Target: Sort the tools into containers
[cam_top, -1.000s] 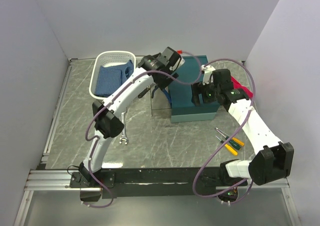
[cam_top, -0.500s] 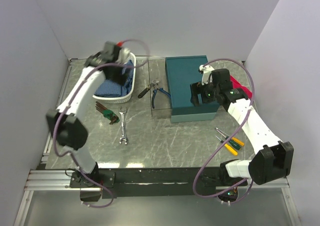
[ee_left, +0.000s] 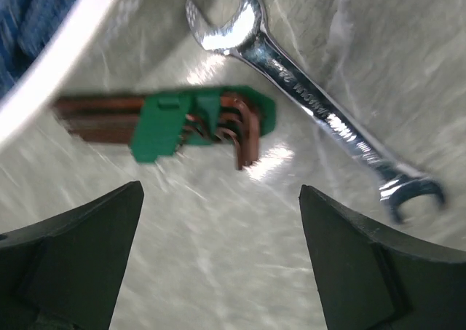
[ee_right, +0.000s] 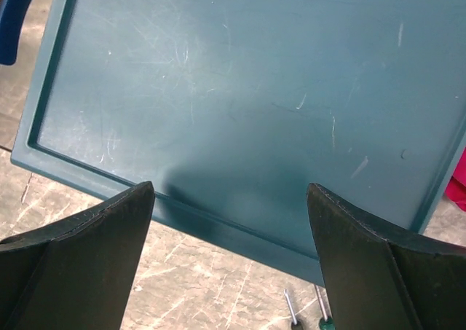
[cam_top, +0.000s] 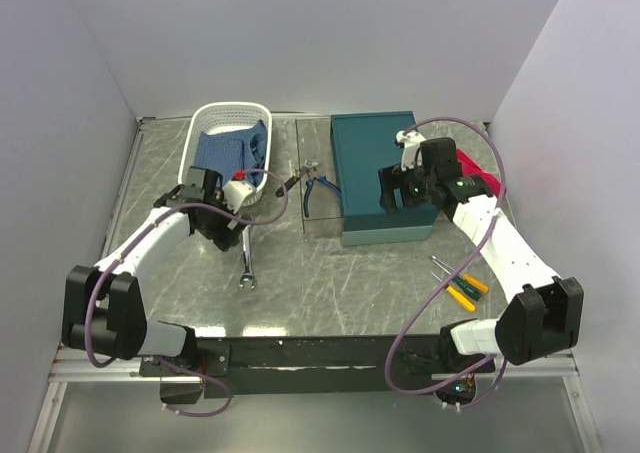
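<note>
The teal box (cam_top: 375, 163) stands shut at the back right; it also fills the right wrist view (ee_right: 240, 89). My right gripper (cam_top: 397, 191) hovers open and empty over its near edge (ee_right: 229, 186). My left gripper (cam_top: 215, 223) is open and empty low over the table (ee_left: 220, 188), just short of a green-holdered hex key set (ee_left: 189, 122). The silver spanner (cam_top: 247, 258) lies beside it (ee_left: 313, 100). Blue-handled pliers (cam_top: 320, 188) and a black-handled tool (cam_top: 288, 183) lie left of the box. Yellow- and green-handled screwdrivers (cam_top: 460, 285) lie front right.
A white basket (cam_top: 232, 108) with a blue cloth (cam_top: 225, 151) stands at the back left, close behind my left gripper; its rim shows in the left wrist view (ee_left: 65, 60). A red cloth (cam_top: 482, 180) lies right of the box. Walls enclose three sides.
My left arm swung from near the box, over the basket, then down and forward to the hex keys and spanner. The right arm barely moved.
</note>
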Action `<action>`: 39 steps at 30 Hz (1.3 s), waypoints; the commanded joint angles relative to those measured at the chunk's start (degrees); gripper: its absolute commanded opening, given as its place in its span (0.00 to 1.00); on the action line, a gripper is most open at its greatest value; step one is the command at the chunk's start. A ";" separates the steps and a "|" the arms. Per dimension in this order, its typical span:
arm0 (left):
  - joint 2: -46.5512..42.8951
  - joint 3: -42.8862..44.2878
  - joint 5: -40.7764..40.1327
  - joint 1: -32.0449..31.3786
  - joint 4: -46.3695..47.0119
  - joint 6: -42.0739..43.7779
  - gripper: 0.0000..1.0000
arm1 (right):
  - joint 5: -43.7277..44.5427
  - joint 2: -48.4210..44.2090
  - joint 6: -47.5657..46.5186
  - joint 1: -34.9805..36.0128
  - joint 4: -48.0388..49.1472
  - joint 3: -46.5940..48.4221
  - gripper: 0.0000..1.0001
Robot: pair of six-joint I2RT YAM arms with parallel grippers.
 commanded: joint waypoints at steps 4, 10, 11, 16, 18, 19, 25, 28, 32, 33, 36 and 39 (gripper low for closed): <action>7.07 7.77 12.75 3.83 -1.35 29.56 0.99 | 0.35 0.59 -0.06 0.73 1.19 3.06 0.93; 16.50 19.11 17.23 7.43 -16.11 42.91 0.96 | 1.57 -0.29 -0.77 0.73 1.37 2.27 0.94; 16.77 19.21 17.49 7.70 -17.26 44.60 0.95 | 1.84 -0.47 -0.85 0.81 1.37 2.01 0.94; 14.15 16.15 16.70 8.67 -12.82 50.86 0.91 | 2.54 -1.61 -1.47 0.73 1.46 0.78 0.95; 12.47 15.09 16.62 8.84 -7.71 47.63 0.92 | 2.81 -1.87 -1.73 0.64 1.46 0.25 0.95; 11.07 14.65 16.36 9.02 -3.95 46.47 0.92 | 2.72 -2.05 -1.73 0.73 1.54 0.25 0.95; 7.37 14.73 22.13 11.82 -9.33 53.02 0.92 | 3.16 -1.88 -2.35 0.73 1.54 -0.28 0.95; 6.58 14.90 26.70 14.55 -18.20 64.97 0.91 | 3.16 -1.26 -2.44 0.73 1.28 0.07 0.95; 8.51 16.40 26.21 15.17 -30.61 77.91 0.90 | 2.90 -0.21 -2.52 0.73 1.46 0.69 0.95; 9.38 16.14 25.76 15.17 -31.41 79.84 0.91 | 2.90 0.06 -2.52 0.73 1.54 1.04 0.95; 11.05 15.70 24.53 15.17 -30.63 82.58 0.91 | 3.25 0.59 -2.79 0.82 1.63 1.48 0.95; 11.67 14.12 24.18 14.82 -26.61 83.81 0.91 | 3.42 0.59 -2.96 0.73 1.46 1.75 0.96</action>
